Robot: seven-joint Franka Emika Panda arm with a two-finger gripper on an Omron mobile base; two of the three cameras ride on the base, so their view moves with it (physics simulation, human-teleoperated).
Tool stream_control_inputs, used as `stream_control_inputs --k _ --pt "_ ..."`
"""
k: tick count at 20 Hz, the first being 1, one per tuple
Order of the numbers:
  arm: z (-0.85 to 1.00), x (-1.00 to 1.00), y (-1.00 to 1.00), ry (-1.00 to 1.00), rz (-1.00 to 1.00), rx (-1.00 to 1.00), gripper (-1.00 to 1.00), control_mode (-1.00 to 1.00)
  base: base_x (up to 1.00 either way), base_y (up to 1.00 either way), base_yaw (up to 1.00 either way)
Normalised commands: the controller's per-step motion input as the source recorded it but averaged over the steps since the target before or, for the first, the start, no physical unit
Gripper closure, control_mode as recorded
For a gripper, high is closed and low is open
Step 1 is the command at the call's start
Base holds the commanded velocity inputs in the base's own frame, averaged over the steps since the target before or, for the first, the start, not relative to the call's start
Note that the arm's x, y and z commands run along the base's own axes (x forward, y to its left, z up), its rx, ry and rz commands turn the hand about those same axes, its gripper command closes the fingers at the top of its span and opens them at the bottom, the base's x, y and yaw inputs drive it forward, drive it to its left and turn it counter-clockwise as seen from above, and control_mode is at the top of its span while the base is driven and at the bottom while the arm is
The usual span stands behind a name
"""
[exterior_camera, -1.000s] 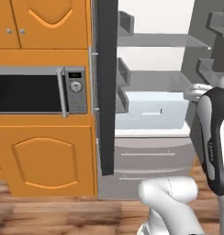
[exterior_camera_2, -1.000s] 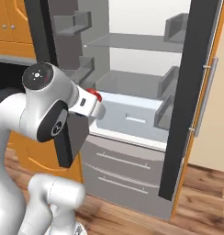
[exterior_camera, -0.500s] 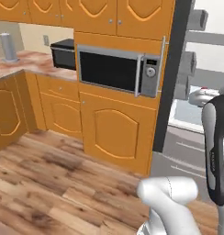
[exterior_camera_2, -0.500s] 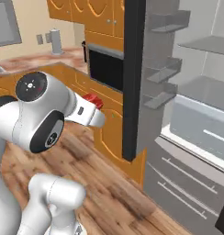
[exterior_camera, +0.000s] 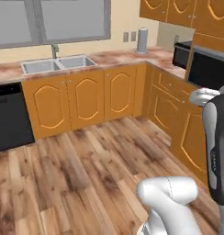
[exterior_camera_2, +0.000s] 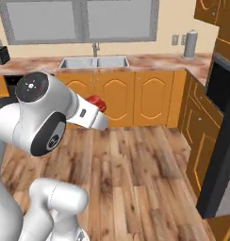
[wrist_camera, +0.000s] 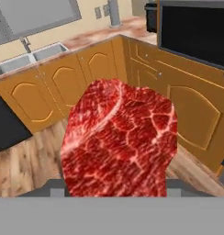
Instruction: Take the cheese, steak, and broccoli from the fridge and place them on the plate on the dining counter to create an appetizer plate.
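Observation:
A marbled red steak (wrist_camera: 118, 137) fills the middle of the hand view, and my gripper (wrist_camera: 116, 186) is shut on it, its fingertips mostly hidden behind the meat. From the right base view the steak (exterior_camera_2: 94, 101) shows as a red lump at the end of my white hand, high above the wooden floor. The fridge's dark door (exterior_camera_2: 219, 164) stands at the far right edge. The cheese, broccoli, plate and dining counter are out of view.
A marbled counter with a steel sink (exterior_camera: 58, 64) and orange cabinets (exterior_camera: 86, 98) runs along the far wall. A black dishwasher (exterior_camera: 10, 117) is at the left and a black-windowed microwave (exterior_camera: 208, 69) at the right. A grey cylinder (exterior_camera: 142, 40) stands in the corner. Open wooden floor (exterior_camera: 77, 170) lies ahead.
The whole picture has swung left, from the open fridge past the microwave to the sink corner, so the base has turned. The steak has stayed in the gripper throughout.

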Motion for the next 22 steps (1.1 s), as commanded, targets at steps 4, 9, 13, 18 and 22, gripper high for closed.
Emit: stream_control_inputs --k 4,9,13,18,22 --pt "0.0 0.0 0.0 0.0 0.0 0.0 1.0 1.0 -0.05 0.12 1.0" --pt "0.0 0.0 0.0 0.0 0.0 0.0 1.0 1.0 -0.17 0.18 1.0" --pt "0.0 0.0 0.0 0.0 0.0 0.0 1.0 1.0 -0.29 0.25 0.99" --pt "0.0 0.0 0.0 0.0 0.0 0.0 1.0 1.0 -0.26 0.44 0.98" --pt "0.0 0.0 0.0 0.0 0.0 0.0 1.0 1.0 -0.01 0.57 0.94"
